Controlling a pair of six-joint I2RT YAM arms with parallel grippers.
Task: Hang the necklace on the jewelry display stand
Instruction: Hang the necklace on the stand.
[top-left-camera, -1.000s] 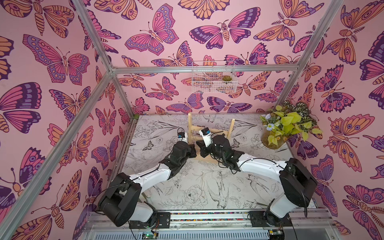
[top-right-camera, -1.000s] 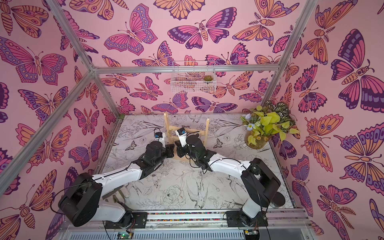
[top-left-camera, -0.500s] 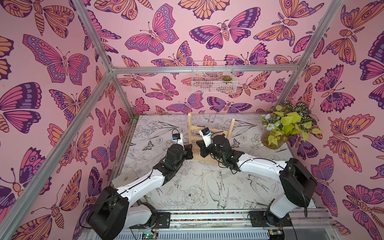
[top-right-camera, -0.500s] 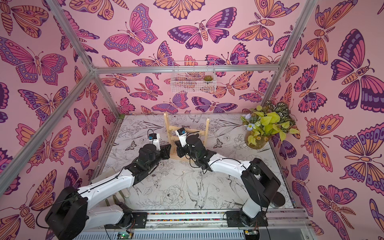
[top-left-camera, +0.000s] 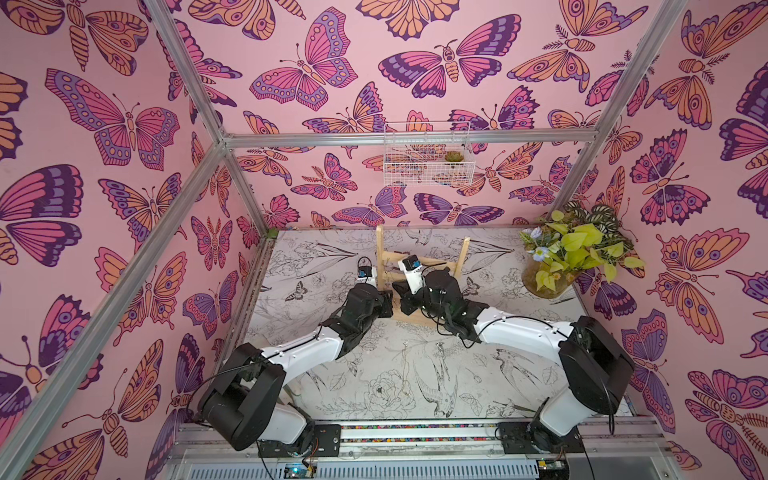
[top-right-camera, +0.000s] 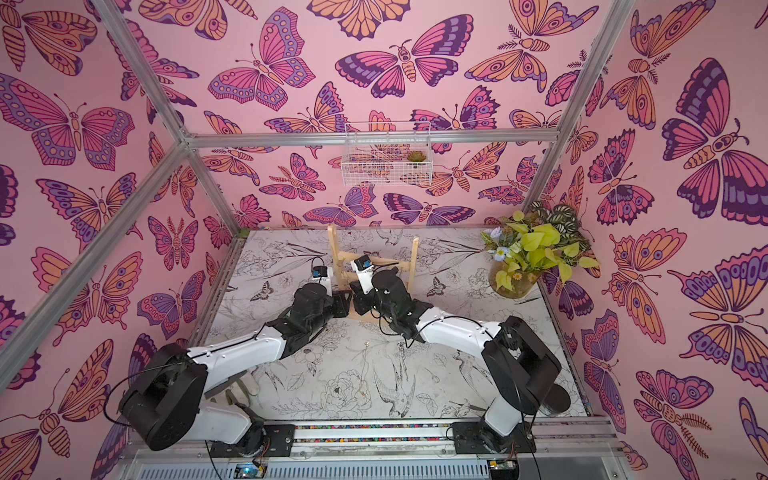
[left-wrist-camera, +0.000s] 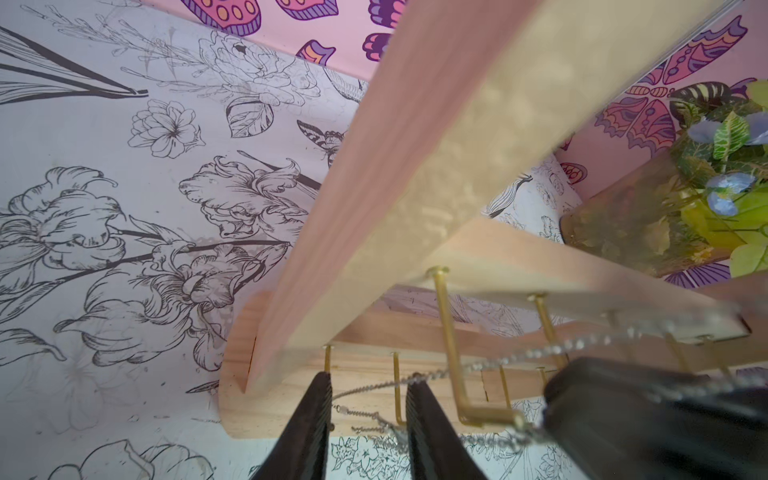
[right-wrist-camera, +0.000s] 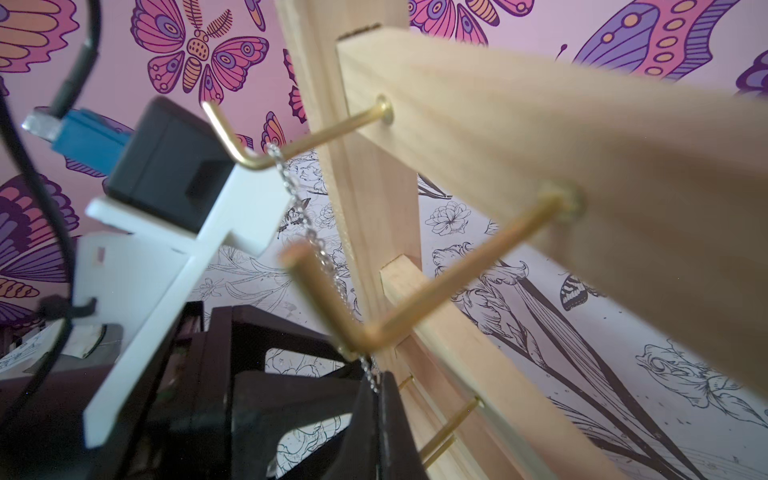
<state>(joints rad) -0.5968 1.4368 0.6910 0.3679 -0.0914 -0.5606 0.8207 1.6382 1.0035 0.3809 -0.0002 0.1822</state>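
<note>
I view the table (top-left-camera: 316, 257), printed with line-drawn flowers, as the floor of a butterfly-papered enclosure. Both arms reach in from the near rail and meet at the jewelry display stand (top-left-camera: 380, 249), upright towards the back of the table. In both top views their wrists cover its base and lower crossbars. A potted plant (top-left-camera: 582, 245) stands well apart in the back corner on the right arm's side. A white wire basket (top-left-camera: 428, 166) hangs on the back wall.

The left wrist camera mount (right-wrist-camera: 187, 232) sits just beside the stand, blocking part of the right wrist view. The left gripper (left-wrist-camera: 370, 419) has its jaws apart, with chain running loosely through the gap. The right gripper (right-wrist-camera: 376, 392) is clamped on the necklace (right-wrist-camera: 309, 239), which is draped over the gold hook (right-wrist-camera: 316, 139) nearest an upright. I cannot tell which crossbar. The chain is too fine to make out from above, and the farther hooks blur in the left wrist view.
</note>
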